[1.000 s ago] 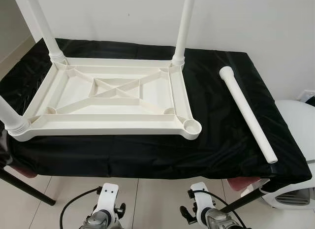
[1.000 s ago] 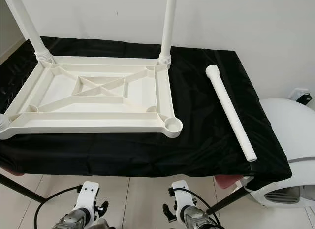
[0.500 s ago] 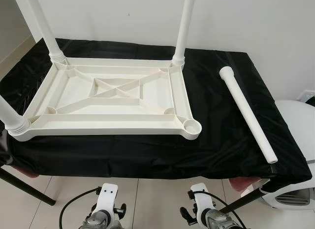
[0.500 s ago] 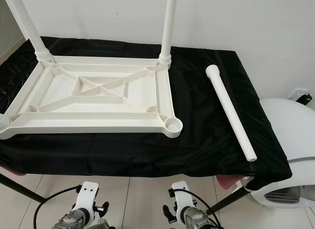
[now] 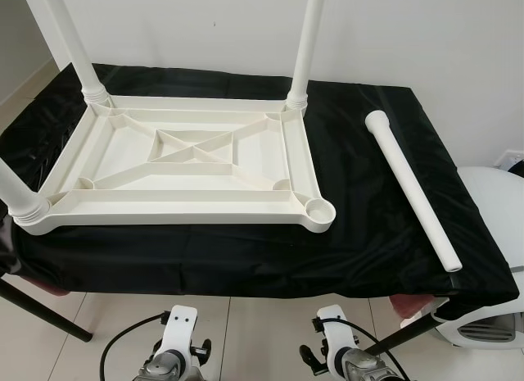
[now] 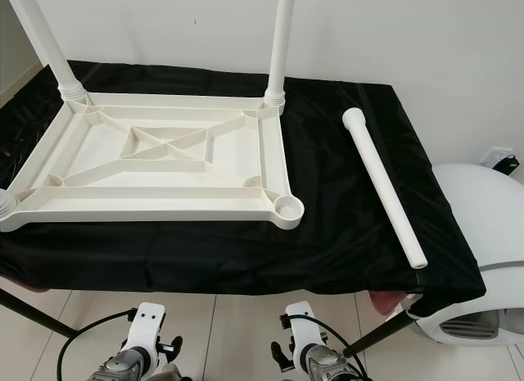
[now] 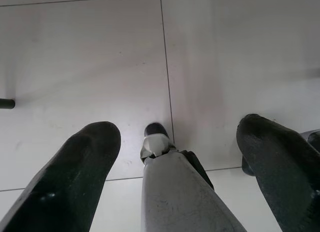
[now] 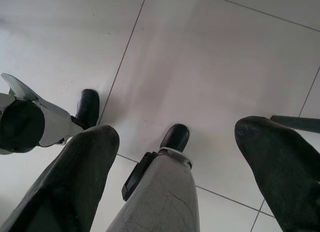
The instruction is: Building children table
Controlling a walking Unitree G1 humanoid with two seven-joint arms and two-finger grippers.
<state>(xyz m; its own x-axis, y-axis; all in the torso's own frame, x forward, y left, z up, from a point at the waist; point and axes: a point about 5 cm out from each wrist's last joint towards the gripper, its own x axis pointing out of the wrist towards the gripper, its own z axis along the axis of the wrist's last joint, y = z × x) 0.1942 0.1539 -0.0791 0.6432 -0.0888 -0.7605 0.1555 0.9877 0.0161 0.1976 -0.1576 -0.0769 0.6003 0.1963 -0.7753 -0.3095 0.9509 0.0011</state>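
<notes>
White children's table (image 5: 188,164) lies upside down on the left half of the black-draped tabletop (image 5: 368,233), ribbed underside facing up. Three legs already stand in their corner sockets: near-left leg (image 5: 18,192), far-left leg (image 5: 72,45), far-right leg (image 5: 304,49). Near-right corner socket (image 5: 318,209) is empty, a round open cup. The loose leg (image 5: 412,187) lies flat on the cloth to the right of the table, well apart from it, collared end far and plain end near the front edge. Further right, off the tabletop, a white rounded appliance (image 5: 495,233). Both arms hang low in front of the tabletop, over the tiled floor (image 7: 225,57): left hand (image 7: 177,142) has its fingers spread and holds nothing, right hand (image 8: 175,147) is likewise spread and empty, both pointing down at the robot's own legs. Step in hand looks like fitting the fourth and last leg, not yet begun. Next move likely calls for raising the right hand to the loose leg, gripping it near the middle, tipping it upright with the collared end down, then seating it in the empty socket.
</notes>
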